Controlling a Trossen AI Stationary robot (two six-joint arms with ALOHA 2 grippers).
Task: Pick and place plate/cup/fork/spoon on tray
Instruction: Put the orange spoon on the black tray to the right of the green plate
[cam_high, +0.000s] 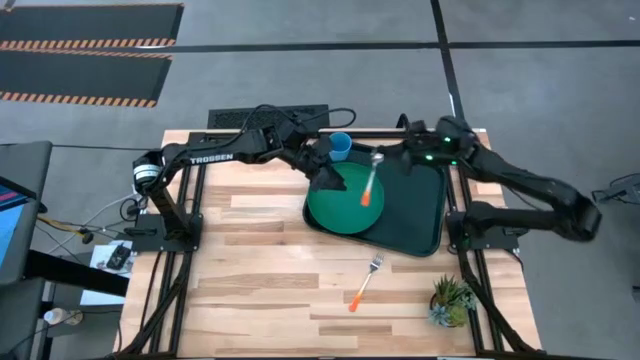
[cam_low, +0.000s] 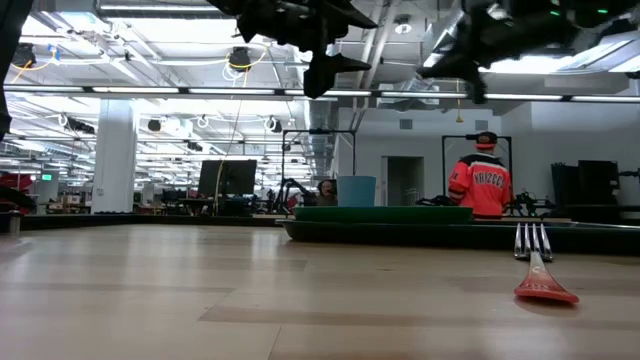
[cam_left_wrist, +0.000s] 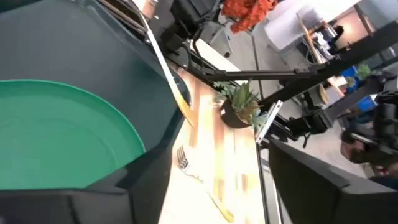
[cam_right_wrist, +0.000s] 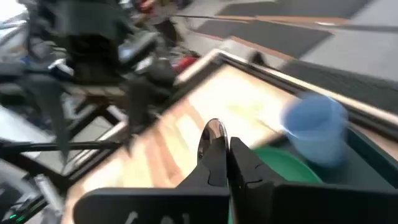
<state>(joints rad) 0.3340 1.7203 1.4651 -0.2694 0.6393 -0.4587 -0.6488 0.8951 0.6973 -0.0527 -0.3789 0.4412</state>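
Wood table (cam_high: 260, 255); fork (cam_high: 364, 281) loose. Right claw (cam_right_wrist: 222, 149) clenching spoon (cam_high: 372, 177); left claw state unclear.

A bright green plate (cam_high: 343, 202) lay on a near-black green tray (cam_high: 415, 205), a blue cup (cam_high: 340, 146) at the tray's far corner. Orange handles marked the spoon (cam_high: 371, 180) and fork (cam_high: 364, 284), silver-headed, on pale striped wood table (cam_high: 260, 270).

Plate (cam_high: 342, 203) in tray (cam_high: 415, 210), cup (cam_high: 340, 146) at tray's far-left corner, fork (cam_high: 366, 281) on table (cam_high: 260, 270) nearer.
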